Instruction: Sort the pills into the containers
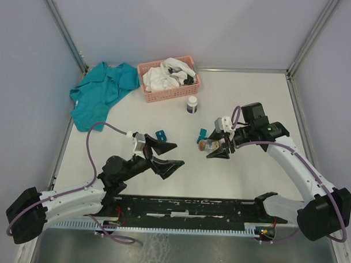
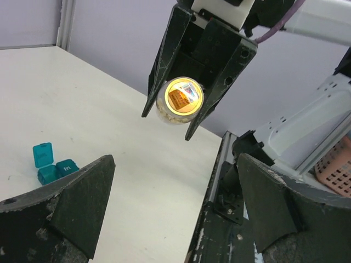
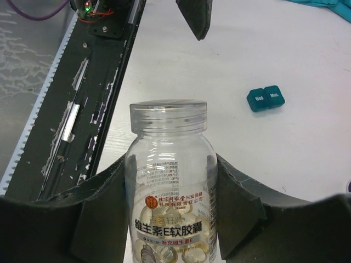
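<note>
Within right pincer (image 3: pixel 170 164) — pill bottle (image 3: pixel 170 203)

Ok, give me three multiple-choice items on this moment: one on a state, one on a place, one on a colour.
1. The left hand is:
A shut on a cloth
B open and empty
C shut and empty

2. Where is the clear bottle?
A held in the right hand
B standing on the table
C lying on a cloth

3. The lattice basket is:
A green
B black
C pink

Answers:
1 B: in the left wrist view its jaws stand wide apart with nothing between them.
2 A: the right wrist view shows the jaws against both sides of the bottle.
3 C: the top view shows pink walls.
</note>
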Available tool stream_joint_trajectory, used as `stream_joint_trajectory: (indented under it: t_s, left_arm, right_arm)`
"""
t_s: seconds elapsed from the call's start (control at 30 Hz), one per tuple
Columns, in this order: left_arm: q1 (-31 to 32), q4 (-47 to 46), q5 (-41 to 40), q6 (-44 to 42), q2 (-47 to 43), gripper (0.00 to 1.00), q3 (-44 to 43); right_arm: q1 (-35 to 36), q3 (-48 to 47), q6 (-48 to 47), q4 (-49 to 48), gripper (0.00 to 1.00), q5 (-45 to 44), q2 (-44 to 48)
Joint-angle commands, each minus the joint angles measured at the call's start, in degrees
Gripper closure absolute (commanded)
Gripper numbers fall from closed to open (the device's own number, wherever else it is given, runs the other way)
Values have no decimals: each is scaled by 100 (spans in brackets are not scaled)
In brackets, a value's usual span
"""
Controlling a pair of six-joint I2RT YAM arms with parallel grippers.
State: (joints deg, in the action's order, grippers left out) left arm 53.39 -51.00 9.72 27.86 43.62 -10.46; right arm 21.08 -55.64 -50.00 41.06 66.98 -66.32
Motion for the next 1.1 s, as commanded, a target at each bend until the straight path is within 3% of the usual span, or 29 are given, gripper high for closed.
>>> stream_joint_trajectory:
  t_s: [0.0, 0.27, 0.63, 0.77, 1.07]
  left_arm:
    - [18, -657, 247, -1116, 438, 1, -245]
    - [19, -2178, 764, -2014, 1705, 1, -374]
    - [15, -1385, 1076, -2697, 2067, 1, -1025]
    - [18, -903, 1069, -2428, 1891, 1, -1065]
    - [25, -1222, 916, -1891, 1567, 1, -720]
  right_arm:
    - [-34, -451, -1345, 1080, 99, 347, -308]
    - [-375, -351, -1653, 1230, 99, 264, -306]
    - [-501, -507, -2119, 1676, 99, 171, -478]
    - [-500, -511, -2169, 1745, 99, 341, -318]
    - [-500, -485, -2141, 1727, 99, 491, -216]
